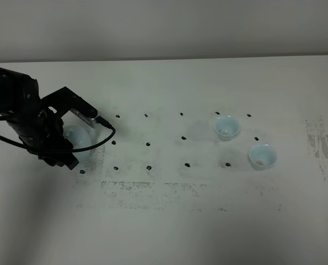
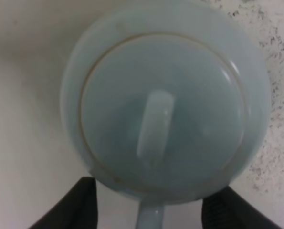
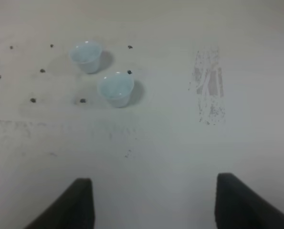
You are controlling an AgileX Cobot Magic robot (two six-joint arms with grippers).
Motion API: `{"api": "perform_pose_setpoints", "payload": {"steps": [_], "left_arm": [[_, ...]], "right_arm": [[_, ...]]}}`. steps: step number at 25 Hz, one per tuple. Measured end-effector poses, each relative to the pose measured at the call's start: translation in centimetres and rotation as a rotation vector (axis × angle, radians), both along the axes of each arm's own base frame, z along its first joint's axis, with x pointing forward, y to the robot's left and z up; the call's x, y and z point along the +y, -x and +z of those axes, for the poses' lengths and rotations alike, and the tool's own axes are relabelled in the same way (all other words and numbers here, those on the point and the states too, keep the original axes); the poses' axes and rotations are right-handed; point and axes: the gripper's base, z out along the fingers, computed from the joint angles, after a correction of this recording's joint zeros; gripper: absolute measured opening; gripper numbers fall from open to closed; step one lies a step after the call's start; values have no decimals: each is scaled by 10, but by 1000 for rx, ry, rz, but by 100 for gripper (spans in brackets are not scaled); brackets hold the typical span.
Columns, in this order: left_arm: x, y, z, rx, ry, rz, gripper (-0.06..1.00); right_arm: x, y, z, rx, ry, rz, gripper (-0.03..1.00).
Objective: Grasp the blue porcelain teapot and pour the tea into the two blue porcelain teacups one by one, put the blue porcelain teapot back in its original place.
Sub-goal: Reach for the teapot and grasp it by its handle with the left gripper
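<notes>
The blue porcelain teapot stands at the left of the table, mostly hidden under my left arm. In the left wrist view the teapot fills the frame from above, lid and knob showing. My left gripper is open, its black fingers wide on either side of the loop handle, not touching it. The two blue porcelain teacups stand upright at the right. They also show in the right wrist view. My right gripper is open and empty, well short of the cups.
The white table carries a grid of small black dots and a scuffed grey patch at the right edge, also seen from the right wrist. A black cable loops off the left arm beside the teapot.
</notes>
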Motion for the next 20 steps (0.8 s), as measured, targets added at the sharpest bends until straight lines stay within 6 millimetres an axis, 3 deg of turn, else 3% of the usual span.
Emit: {"api": "perform_pose_setpoints", "payload": {"steps": [20], "left_arm": [[0, 1, -3, 21, -6, 0, 47]], "right_arm": [[0, 0, 0, 0, 0, 0, 52]]}}
